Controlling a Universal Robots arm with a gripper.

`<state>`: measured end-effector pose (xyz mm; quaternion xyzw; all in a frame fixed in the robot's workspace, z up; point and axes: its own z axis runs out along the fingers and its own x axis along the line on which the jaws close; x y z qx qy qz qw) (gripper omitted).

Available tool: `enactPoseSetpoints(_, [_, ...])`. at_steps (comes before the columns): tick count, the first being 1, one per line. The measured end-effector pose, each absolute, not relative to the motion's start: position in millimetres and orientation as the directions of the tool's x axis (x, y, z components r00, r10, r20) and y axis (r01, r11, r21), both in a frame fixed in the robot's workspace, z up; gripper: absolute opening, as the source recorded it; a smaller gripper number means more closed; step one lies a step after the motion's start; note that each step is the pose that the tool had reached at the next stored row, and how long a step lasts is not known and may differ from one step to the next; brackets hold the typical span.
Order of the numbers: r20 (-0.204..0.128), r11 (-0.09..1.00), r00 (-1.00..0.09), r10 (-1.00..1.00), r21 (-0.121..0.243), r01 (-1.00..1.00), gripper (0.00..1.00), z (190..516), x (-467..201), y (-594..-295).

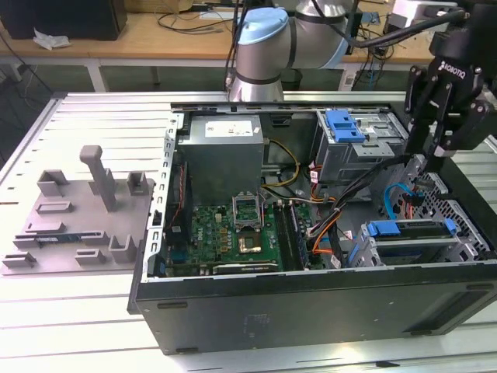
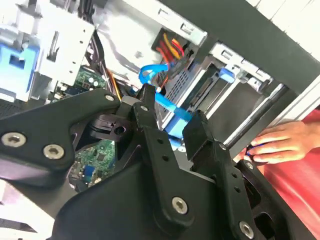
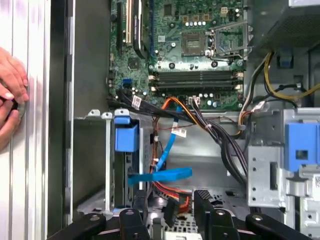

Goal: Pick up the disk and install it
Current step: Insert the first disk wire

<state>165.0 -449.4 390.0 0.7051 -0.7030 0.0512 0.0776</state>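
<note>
Metal and dense for its size is how I'd judge the disk. It looks stiff and unyielding, with a smooth casing that could slip and insides that would not forgive a knock. The bright blue carrier around it seems the sensible place to grip, across its two long sides. It sits in the drive cage at the front corner of the open computer case, toward the exterior view's right. From there only the blue frame and a strip of grey show, so I cannot tell whether it is pushed fully home. The claw hangs above that corner, fingers apart and nothing between them. In the first wrist view a blue cable crosses the cage mouth and hides part of it. A person's hand is on the worktop just beside the case wall, holding something small and dark I can't make out.
</note>
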Motion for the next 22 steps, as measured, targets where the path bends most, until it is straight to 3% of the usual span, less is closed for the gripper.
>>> enactPoseSetpoints(5, [0.220,0.007,0.003,-0.976,0.043,-0.999,0.50,389.8,183.6,-447.8])
enactPoseSetpoints(14, [0.243,0.095,-0.082,-0.967,0.042,-0.995,0.50,386.8,187.6,-446.5])
enactPoseSetpoints(18, [0.283,0.099,-0.084,-0.955,0.038,-0.994,0.50,383.5,190.2,-435.0])
enactPoseSetpoints(22, [0.348,0.101,-0.084,-0.934,0.031,-0.994,0.50,381.4,191.4,-416.4])
